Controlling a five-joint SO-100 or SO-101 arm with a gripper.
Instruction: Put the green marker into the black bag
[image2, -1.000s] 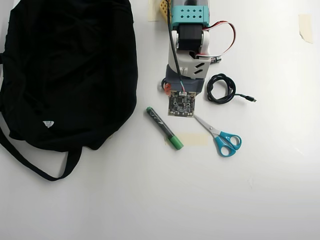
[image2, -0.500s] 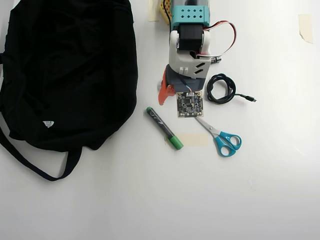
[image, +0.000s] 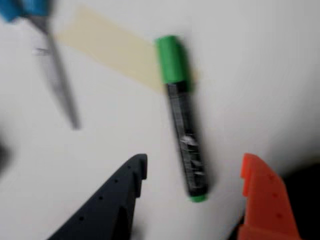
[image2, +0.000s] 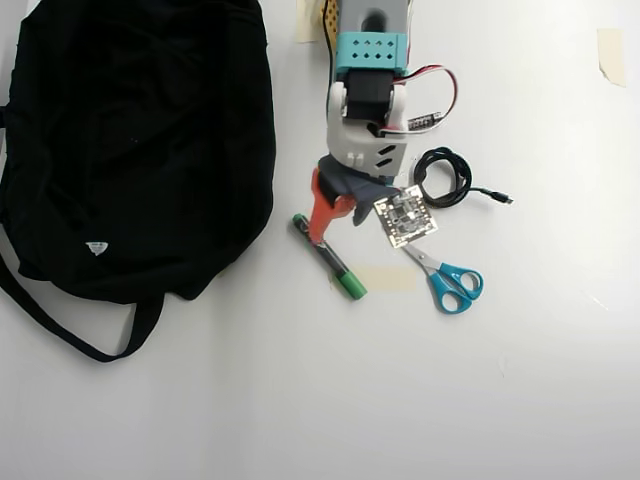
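Overhead view showed the green marker (image2: 329, 257) lying flat on the white surface (image2: 300, 400), slanting from its small green end at upper left to its green cap at lower right, where the cap overlapped a strip of pale tape (image2: 385, 279). The black bag (image2: 130, 140) lay to its left, apart from it. The end effector (image2: 338, 232) hung over the marker's upper end. Wrist view showed the end effector (image: 195, 172) part open, a dark finger and an orange finger (image: 262, 200) on either side of the marker's (image: 183, 120) lower end, holding nothing. Blue-handled scissors (image2: 447, 276) lay right of the tape, and a coiled black cable (image2: 444, 178) beyond them.
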